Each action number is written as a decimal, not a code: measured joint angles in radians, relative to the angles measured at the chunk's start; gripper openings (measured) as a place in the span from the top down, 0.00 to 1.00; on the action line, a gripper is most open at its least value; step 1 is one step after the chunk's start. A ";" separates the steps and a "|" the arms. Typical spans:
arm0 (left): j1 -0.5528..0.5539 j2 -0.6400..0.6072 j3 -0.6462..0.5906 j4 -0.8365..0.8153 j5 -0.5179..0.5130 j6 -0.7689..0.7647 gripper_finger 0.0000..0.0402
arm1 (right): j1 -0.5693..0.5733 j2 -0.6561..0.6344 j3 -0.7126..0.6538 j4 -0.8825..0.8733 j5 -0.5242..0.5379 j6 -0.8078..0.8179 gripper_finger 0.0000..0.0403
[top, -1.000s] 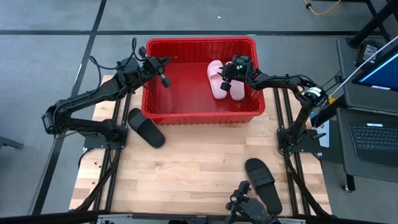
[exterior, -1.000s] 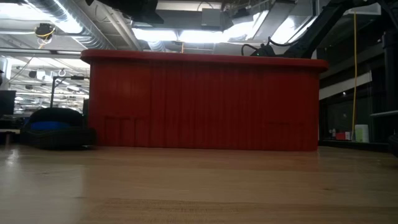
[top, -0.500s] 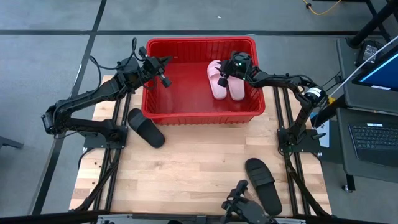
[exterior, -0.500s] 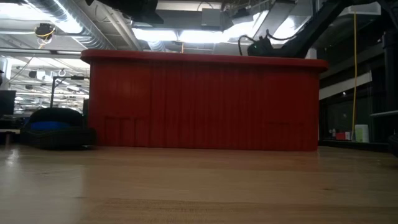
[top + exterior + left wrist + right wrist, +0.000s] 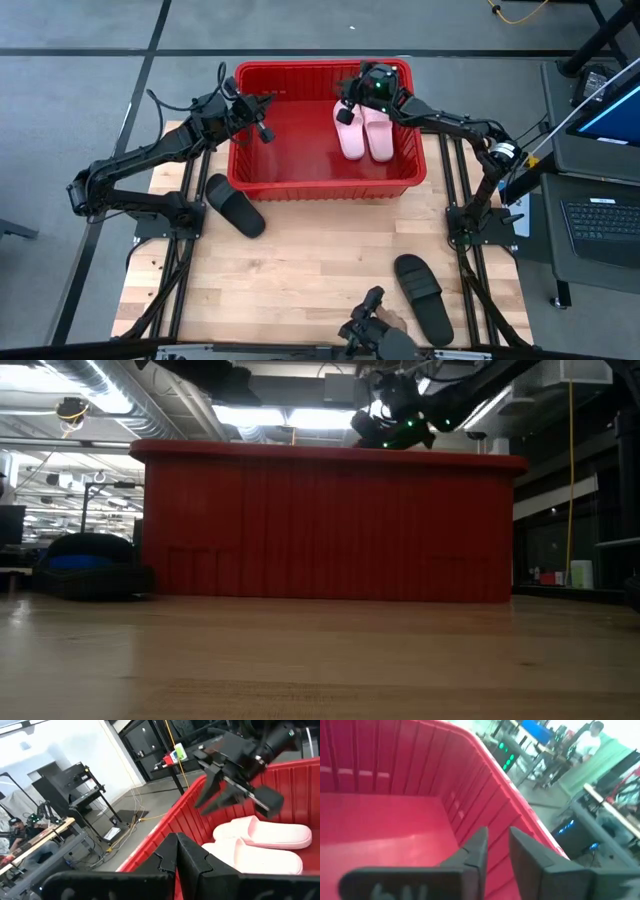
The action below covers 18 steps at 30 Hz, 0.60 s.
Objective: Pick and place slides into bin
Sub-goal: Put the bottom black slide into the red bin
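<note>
Two pink slides lie side by side in the red bin; two black slides remain on the table. Right hand, narrowly parted and empty, hangs above the bin's far wall; left hand closed, empty, over the left rim. Risk: either hand clipping a bin wall when descending, shifting the bin.

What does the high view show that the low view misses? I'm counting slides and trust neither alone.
Only the high view shows both pink slides lying in the bin, the second black slide near the front edge, and the left hand over the bin's left wall. Only the low view shows the room's ceiling lights. Both share the bin, the right hand above it, and one black slide left of it.
</note>
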 joint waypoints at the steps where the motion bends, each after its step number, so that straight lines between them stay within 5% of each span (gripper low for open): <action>1: 0.000 0.000 0.000 -0.002 0.001 0.000 0.99 | 0.003 0.000 0.022 -0.039 0.004 0.005 0.83; 4: -0.008 0.000 0.000 -0.025 0.037 0.003 1.00 | 0.025 0.000 0.092 -0.196 0.099 0.010 0.94; 9: -0.026 -0.003 0.000 -0.041 0.120 0.011 0.99 | 0.109 0.001 0.192 -0.535 0.448 -0.052 0.99; 18: -0.145 -0.085 0.000 -0.106 0.147 -0.039 1.00 | 0.313 -0.048 0.360 -0.810 0.493 0.076 0.99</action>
